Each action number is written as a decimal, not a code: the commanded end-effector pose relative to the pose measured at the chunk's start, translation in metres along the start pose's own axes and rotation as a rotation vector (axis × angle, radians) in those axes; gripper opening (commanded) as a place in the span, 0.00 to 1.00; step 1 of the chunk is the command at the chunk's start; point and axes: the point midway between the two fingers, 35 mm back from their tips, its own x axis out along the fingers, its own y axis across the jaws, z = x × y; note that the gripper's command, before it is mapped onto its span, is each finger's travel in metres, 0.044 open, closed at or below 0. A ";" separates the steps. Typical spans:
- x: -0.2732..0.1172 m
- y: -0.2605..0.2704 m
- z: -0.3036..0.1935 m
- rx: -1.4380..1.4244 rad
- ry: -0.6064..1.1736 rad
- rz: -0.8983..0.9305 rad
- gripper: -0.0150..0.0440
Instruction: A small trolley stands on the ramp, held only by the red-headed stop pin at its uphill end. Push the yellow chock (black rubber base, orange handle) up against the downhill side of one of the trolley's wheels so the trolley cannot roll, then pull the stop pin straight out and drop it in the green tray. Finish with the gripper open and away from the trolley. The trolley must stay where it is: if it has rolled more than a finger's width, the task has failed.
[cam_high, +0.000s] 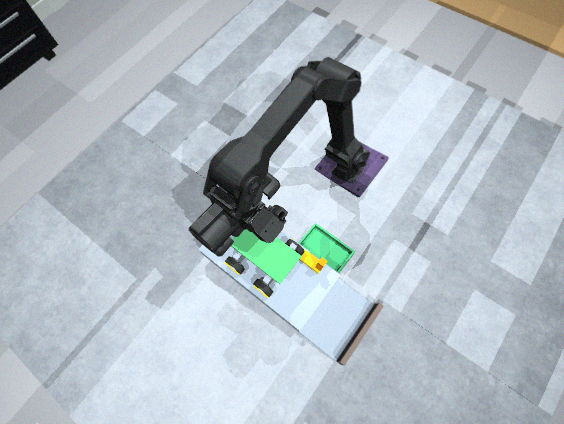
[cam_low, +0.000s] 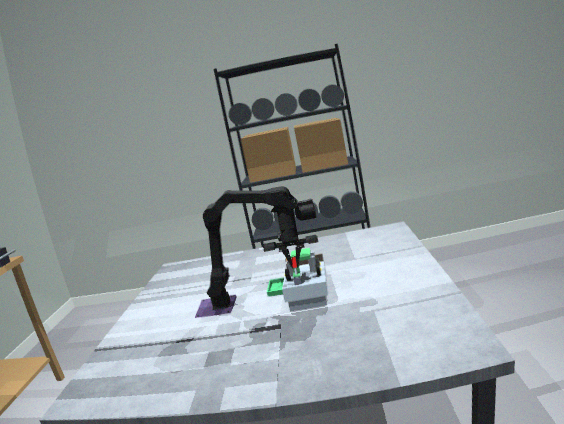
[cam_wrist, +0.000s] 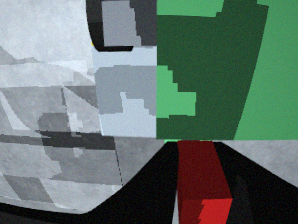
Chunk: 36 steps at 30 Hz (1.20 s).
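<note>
The trolley (cam_high: 272, 257) (cam_low: 301, 253) (cam_wrist: 280, 75), with a flat green deck and black wheels, stands on the pale ramp (cam_high: 327, 311) (cam_low: 306, 292). The yellow chock (cam_high: 312, 261) lies on the ramp at the downhill side of the tray-side wheel, seemingly against it; its exact contact is too small to tell. My gripper (cam_low: 294, 268) (cam_wrist: 193, 151) is shut on the red head (cam_wrist: 205, 170) of the stop pin at the trolley's uphill end. The pin's lower part is hidden. The green tray (cam_high: 322, 245) (cam_low: 275, 286) stands beside the ramp and looks empty.
A brown end board (cam_high: 361, 334) crosses the ramp's low end. The arm's purple base plate (cam_high: 376, 156) (cam_low: 202, 307) is on the table beyond the tray. My wrist hangs low over the trolley's uphill end. A shelf rack (cam_low: 295, 172) stands behind the table.
</note>
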 end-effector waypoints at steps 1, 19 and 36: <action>-0.004 0.000 -0.001 0.005 0.005 0.000 0.25; -0.019 0.000 -0.002 0.005 0.005 0.000 0.25; -0.031 0.000 -0.006 0.005 0.005 0.000 0.25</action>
